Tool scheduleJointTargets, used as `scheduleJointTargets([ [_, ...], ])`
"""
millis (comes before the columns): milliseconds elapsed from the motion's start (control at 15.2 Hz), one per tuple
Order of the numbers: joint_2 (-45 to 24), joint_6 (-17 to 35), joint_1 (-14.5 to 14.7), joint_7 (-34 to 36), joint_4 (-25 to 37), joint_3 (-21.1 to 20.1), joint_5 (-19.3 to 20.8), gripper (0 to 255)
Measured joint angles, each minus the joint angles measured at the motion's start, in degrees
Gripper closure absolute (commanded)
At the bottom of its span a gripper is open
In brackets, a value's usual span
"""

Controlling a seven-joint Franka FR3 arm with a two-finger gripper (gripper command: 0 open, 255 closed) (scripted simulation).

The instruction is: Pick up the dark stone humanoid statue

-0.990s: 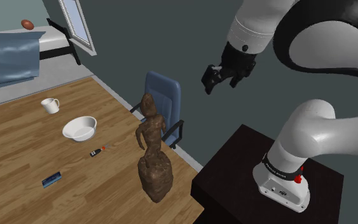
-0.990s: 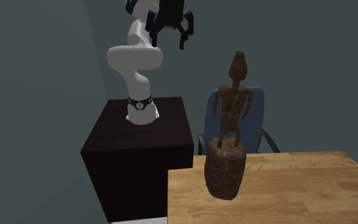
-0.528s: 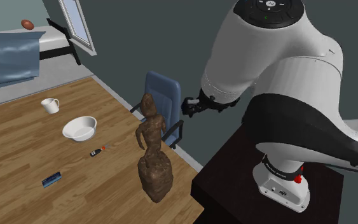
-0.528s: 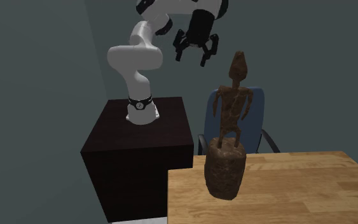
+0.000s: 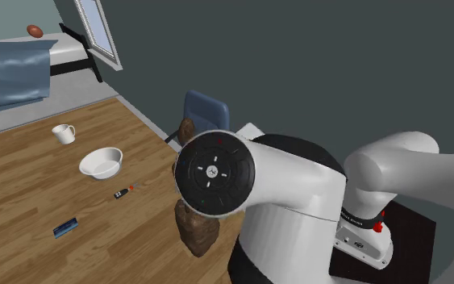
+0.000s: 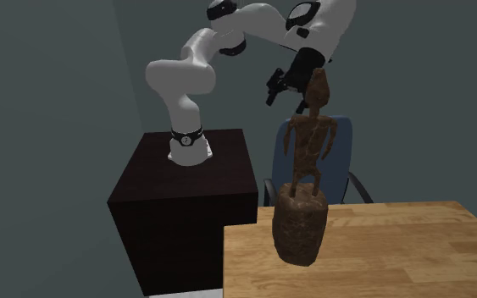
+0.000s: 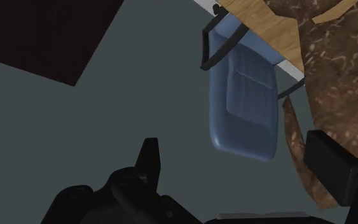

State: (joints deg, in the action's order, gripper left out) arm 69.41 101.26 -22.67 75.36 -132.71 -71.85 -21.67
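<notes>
Brown humanoid statue [image 6: 307, 140] stands upright on its rough, lumpy base, right at the near-left corner of the wooden tabletop [image 6: 380, 254] in the second exterior view, with the blue office chair [image 6: 340, 165] just behind it. Up at the top centre of that frame, the black tool [image 6: 285, 95] hangs level with the figure's head and just to its left. From here you can't tell whether it touches.

On the wrist view, the tool [image 7: 234, 143] has its two fingers well apart. The blue chair [image 7: 244, 102] shows in the gap, and the mottled brown statue [image 7: 343, 70] looms beside the right-hand finger [image 7: 330, 165], one thin brown limb just inside it. Nothing is clamped.

In the shoulder view, the white arm [image 5: 297, 202] crowds the middle of the frame and covers most of the statue [image 5: 194, 230], leaving its base and head showing. Further left on the tabletop [image 5: 23, 185] sit a white bowl [image 5: 102, 161] and a white mug [image 5: 63, 134], well apart from the figure. The dark stand [image 6: 181, 195] sits right of the tabletop.
</notes>
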Motion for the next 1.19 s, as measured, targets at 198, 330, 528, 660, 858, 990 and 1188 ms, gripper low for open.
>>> scheduleJointTargets([
  [198,1.9,-1.5,-7.0,7.0,5.9,-7.6,-0.9,0],
  [330,3.4,-3.1,-13.0,11.4,11.6,-12.1,-1.2,0],
  [528,6.4,-6.4,-21.9,17.3,20.5,-17.2,-1.3,0],
  [660,8.8,-9.1,-27.9,21.4,27.2,-20.2,-1.5,0],
  [858,12.6,-14.0,-36.4,27.6,37.6,-23.4,-1.5,0],
  [990,14.0,-15.8,-39.6,29.9,41.6,-24.5,-1.6,0],
  [1188,15.2,-15.8,-41.1,31.2,43.3,-25.7,-2.3,0],
])
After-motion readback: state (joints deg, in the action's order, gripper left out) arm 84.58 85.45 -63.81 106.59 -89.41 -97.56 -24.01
